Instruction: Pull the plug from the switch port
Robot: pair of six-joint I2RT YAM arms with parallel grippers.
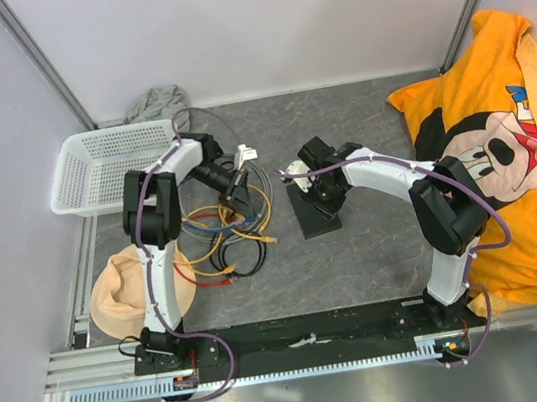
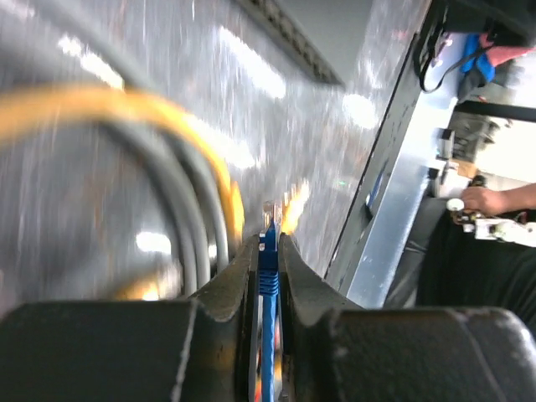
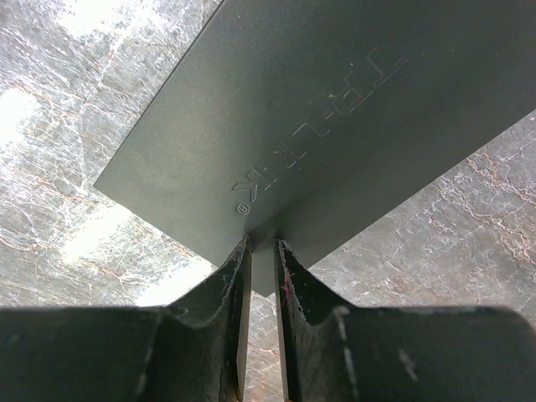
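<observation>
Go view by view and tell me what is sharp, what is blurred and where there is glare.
Top external: evenly lit, sharp, only soft shadows. Left wrist: blue plug fairly crisp, yellow cable and table smeared, with streaks of glare. Right wrist: switch sharp, its embossed lettering legible; bright glare patches on the table.

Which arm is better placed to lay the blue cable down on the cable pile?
Left. The left gripper is shut on the blue cable and sits over the cable pile. The right gripper is letting go of the switch at its corner, away from the cables.
</observation>
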